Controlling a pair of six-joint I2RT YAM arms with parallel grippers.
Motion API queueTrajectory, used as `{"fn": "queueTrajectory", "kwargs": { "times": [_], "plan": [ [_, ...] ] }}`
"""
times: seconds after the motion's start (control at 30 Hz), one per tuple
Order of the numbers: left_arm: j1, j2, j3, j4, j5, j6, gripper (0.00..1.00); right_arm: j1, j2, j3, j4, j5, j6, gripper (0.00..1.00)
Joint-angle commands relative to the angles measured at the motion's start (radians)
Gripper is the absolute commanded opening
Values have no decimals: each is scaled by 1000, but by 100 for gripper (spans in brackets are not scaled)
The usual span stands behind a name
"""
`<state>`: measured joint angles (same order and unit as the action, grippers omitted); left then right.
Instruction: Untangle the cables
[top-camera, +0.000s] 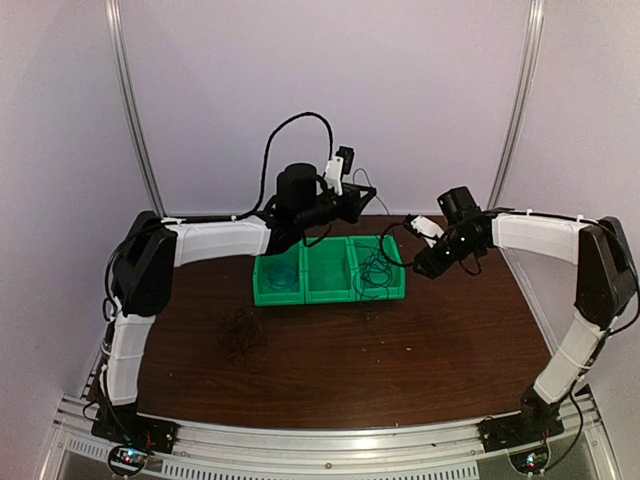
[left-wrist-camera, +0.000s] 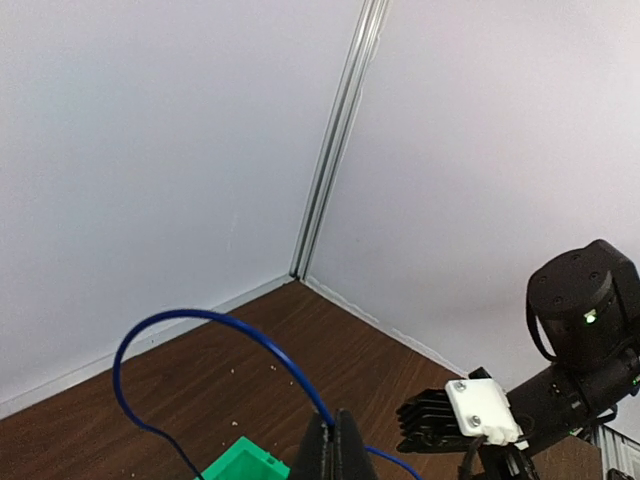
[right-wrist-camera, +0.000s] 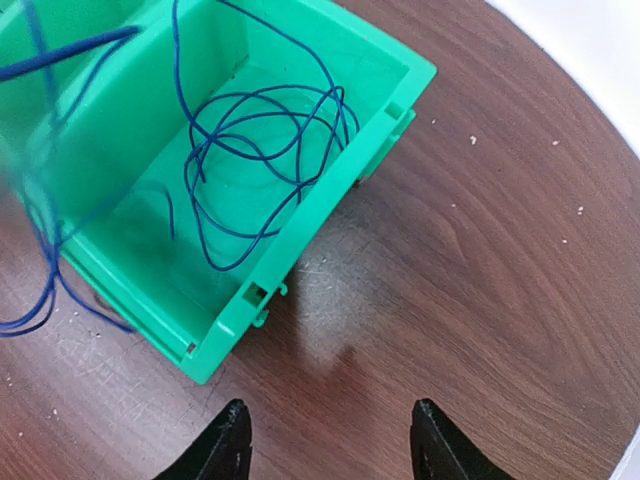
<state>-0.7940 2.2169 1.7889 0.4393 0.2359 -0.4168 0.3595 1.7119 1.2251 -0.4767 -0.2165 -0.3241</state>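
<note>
One messy clump of thin black wires (top-camera: 241, 335) sits on the dark brown wooden table (top-camera: 450, 340), left of centre and nearer the front than the green plastic three-compartment bin (top-camera: 328, 292), which is out toward the far edge. The bin's left compartment has some thin blue cable (left-wrist-camera: 200, 318) lying in it. The left gripper (left-wrist-camera: 335, 430) is raised up over the far side of the bin, fingers pinched tight on the dark blue cable from the right compartment, which arcs up in a big loop and drops back down toward the bin. The right compartment holds a loose coil of dark wire (right-wrist-camera: 265, 160); it looks dark blue up close. The right gripper (right-wrist-camera: 331, 410) hovers over the table just off the bin's right end, fingers spread apart with nothing between them.
</note>
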Motion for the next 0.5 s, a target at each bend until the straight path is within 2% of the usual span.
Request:
{"fn": "queueTrajectory", "kwargs": {
  "times": [0.0, 0.17, 0.33, 0.47],
  "plan": [
    [-4, 40, 130, 23, 29, 67, 0, -16, -203, -95, 59, -127, -106, 55],
    [-4, 121, 261, -49, 40, 78, 0, -11, -311, -185, 81, -191, -165, 54],
    [-4, 175, 196, 22, 7, 83, 0, -10, -358, -230, 97, -227, -160, 54],
    [-5, 209, 161, 18, 10, 76, 0, -8, -374, -259, 104, -252, -154, 54]
  ]
}}
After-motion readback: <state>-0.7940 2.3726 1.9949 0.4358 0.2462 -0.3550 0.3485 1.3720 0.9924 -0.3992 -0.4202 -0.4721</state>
